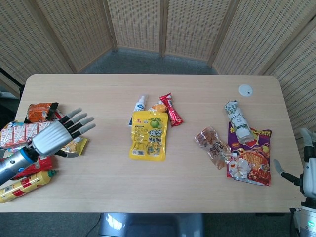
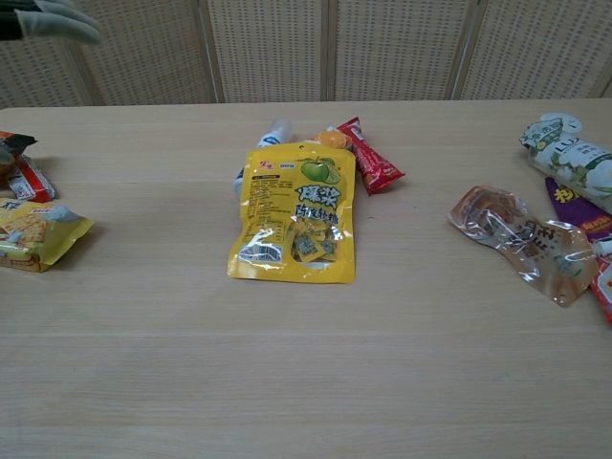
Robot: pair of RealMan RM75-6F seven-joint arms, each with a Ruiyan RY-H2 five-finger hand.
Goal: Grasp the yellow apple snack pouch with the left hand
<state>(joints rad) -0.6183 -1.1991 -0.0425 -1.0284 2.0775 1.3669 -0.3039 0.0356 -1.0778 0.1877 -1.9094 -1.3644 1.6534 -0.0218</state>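
Note:
The yellow apple snack pouch (image 1: 148, 135) (image 2: 295, 212) lies flat near the table's middle, a green apple printed at its top. My left hand (image 1: 58, 135) hovers well to the left of it, above the left pile of snacks, fingers spread and holding nothing. In the chest view only its fingertips (image 2: 57, 19) show at the top left corner. My right hand (image 1: 307, 170) sits off the table's right edge, fingers apart, empty.
A red stick pack (image 1: 171, 109), a small white bottle (image 1: 139, 106) and an orange sweet lie just behind the pouch. Several snack packs (image 1: 34, 148) crowd the left edge. At right lie a clear wrapper (image 1: 214, 146), a white roll (image 1: 237, 121) and a purple bag (image 1: 250, 157).

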